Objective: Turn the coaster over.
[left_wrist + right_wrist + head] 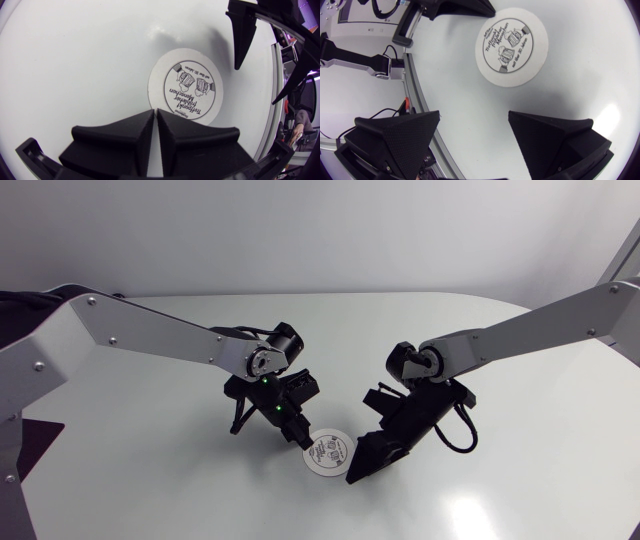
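Left gripper (155,111) at coaster (186,86) (print up)

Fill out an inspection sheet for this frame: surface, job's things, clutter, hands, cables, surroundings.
Surface: white glossy table.
Job's things: round coaster lying flat, printed face up, between the two hands.
Clutter: nothing seen.
Hands: left hand shut, its tips at the coaster's edge, gripping nothing; right hand open, with the coaster ahead of it and apart from both fingers.
Cables: black cable looping off the right arm's wrist, apart from the coaster.
Surroundings: nothing seen reaching over the table.
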{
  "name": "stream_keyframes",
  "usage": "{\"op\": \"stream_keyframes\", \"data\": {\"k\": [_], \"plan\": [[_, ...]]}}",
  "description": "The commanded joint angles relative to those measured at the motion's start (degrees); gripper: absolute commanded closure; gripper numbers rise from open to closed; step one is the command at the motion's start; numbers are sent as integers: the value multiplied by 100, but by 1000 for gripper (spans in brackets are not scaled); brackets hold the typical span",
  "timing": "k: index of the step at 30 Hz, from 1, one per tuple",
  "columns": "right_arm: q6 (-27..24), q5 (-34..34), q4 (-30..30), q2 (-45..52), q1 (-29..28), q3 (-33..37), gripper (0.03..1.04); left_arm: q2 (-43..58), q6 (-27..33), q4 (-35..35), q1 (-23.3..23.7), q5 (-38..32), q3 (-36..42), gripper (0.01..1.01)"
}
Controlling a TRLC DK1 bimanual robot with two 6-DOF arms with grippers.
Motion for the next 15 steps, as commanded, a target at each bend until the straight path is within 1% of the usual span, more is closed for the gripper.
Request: {"op": "stream_keyframes", "data": {"k": [1, 6, 7, 9, 10, 11, 13, 14, 15], "plan": [[86, 26, 163, -49, 109, -254, 70, 47, -72, -27, -47, 68, 174, 934], [104, 43, 224, -22, 144, -157, 72, -14, -169, -44, -460, 147, -72, 934], [104, 43, 198, -22, 153, -113, 87, -58, -195, -36, -512, 165, -99, 934], [122, 105, 207, -57, 197, -52, 169, -128, -230, -44, -530, 217, -99, 934], [130, 175, 216, -66, 250, -25, 228, -163, -230, -44, -521, 217, -99, 934], [130, 228, 233, -66, 285, 1, 321, -190, -230, -44, -512, 217, -99, 934], [174, 263, 348, -101, 311, 1, 575, -207, -212, -44, -460, 217, -90, 934], [227, 263, 462, -163, 320, -25, 725, -243, -195, -44, -416, 217, -90, 934], [253, 272, 558, -233, 329, -52, 798, -269, -177, -44, -372, 217, -81, 934]]}}
